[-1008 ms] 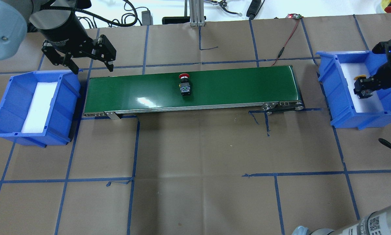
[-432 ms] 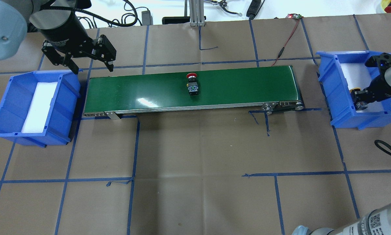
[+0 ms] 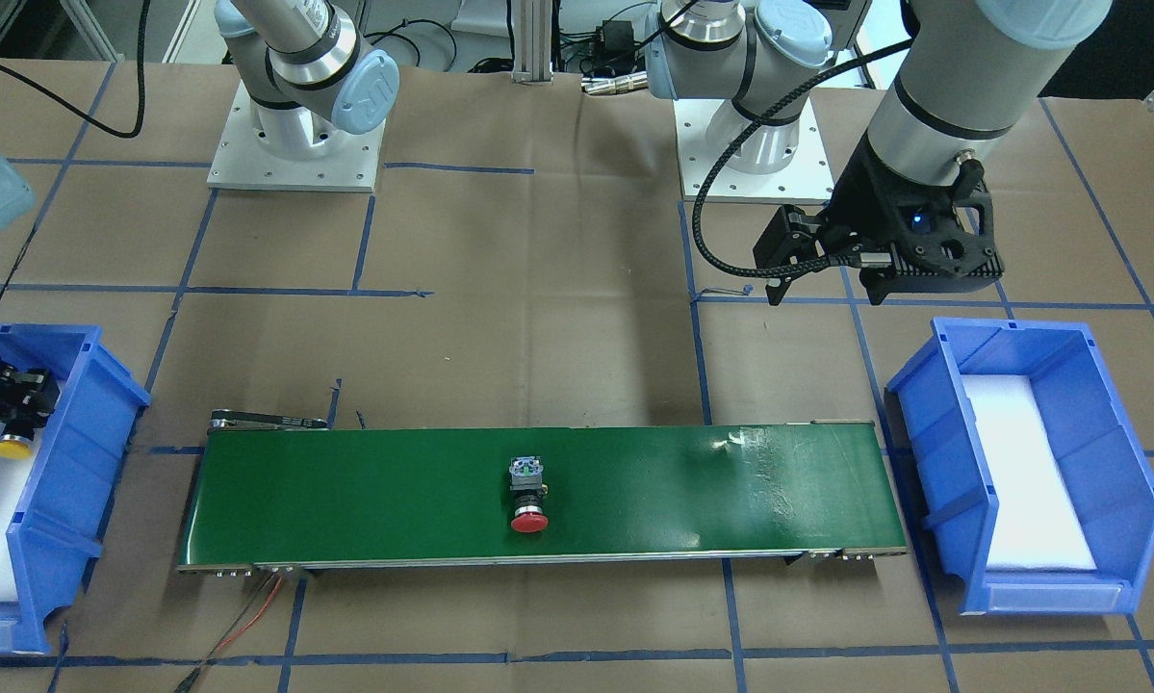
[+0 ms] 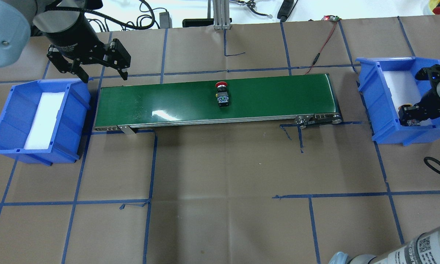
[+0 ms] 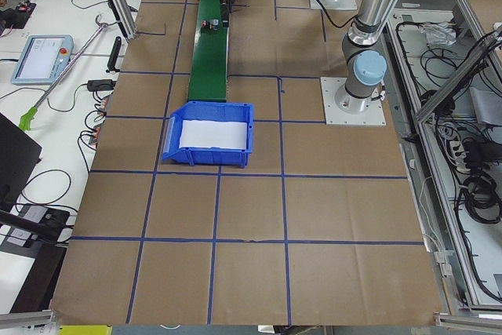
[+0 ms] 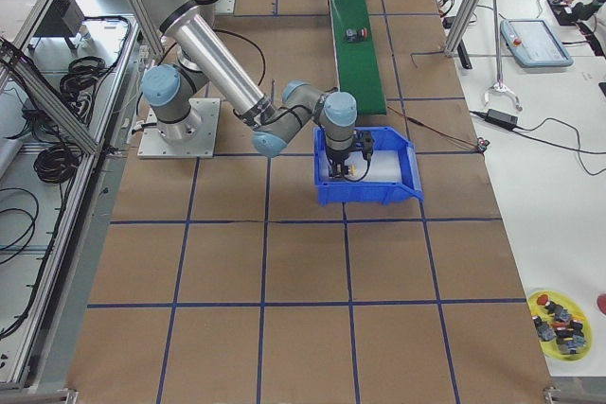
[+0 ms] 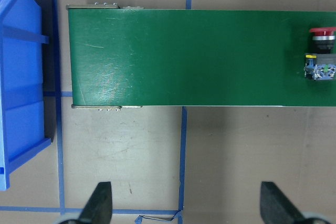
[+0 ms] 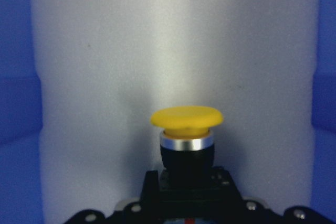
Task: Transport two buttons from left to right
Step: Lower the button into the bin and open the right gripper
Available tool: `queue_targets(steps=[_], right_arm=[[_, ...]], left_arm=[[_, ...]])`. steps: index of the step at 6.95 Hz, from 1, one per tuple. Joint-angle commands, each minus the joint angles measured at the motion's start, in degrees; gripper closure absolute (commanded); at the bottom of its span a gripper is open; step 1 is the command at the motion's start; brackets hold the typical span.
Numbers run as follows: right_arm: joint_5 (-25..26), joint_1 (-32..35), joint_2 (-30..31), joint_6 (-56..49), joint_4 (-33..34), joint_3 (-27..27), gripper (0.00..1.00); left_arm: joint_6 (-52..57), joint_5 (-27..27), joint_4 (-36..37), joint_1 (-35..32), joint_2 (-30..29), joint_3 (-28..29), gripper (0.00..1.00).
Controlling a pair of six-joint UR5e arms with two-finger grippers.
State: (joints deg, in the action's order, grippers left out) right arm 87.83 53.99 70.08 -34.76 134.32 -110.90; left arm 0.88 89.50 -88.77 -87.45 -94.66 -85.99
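Note:
The red-capped button (image 4: 222,94) lies on its side near the middle of the green conveyor belt (image 4: 161,99); it also shows in the front view (image 3: 528,500) and the left wrist view (image 7: 321,51). My left gripper (image 4: 104,77) is open and empty, above the table on my side of the belt's left end. My right gripper (image 4: 410,116) is shut on the yellow-capped button (image 8: 186,124) and holds it low inside the right blue bin (image 4: 374,91), over its white foam. The front view shows the yellow cap (image 3: 11,446) pointing toward the bin's near end.
The left blue bin (image 4: 76,97) with a white foam liner stands at the belt's left end. A red wire (image 4: 324,42) runs from the belt's right end to the table's far edge. A black cable (image 4: 438,167) loops near the right bin.
The red button has travelled right along the belt. My right gripper with the yellow button has moved down and toward the right bin's near end. The left arm has not moved.

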Motion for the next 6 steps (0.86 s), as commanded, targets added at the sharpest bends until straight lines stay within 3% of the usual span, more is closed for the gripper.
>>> queue_targets(steps=[1,2,6], right_arm=[[-1.25,-0.2,0.32,0.31,-0.29,-0.02,0.17],[-2.74,-0.2,0.5,0.31,-0.38,-0.02,0.09],[-2.67,0.06,7.51,0.75,-1.43,2.87,0.01]], left_arm=[[0.0,-0.03,0.0,0.0,0.0,0.03,0.01],[0.0,-0.03,0.0,0.0,0.0,-0.06,0.01],[0.0,-0.03,0.09,0.0,0.0,0.03,0.01]])
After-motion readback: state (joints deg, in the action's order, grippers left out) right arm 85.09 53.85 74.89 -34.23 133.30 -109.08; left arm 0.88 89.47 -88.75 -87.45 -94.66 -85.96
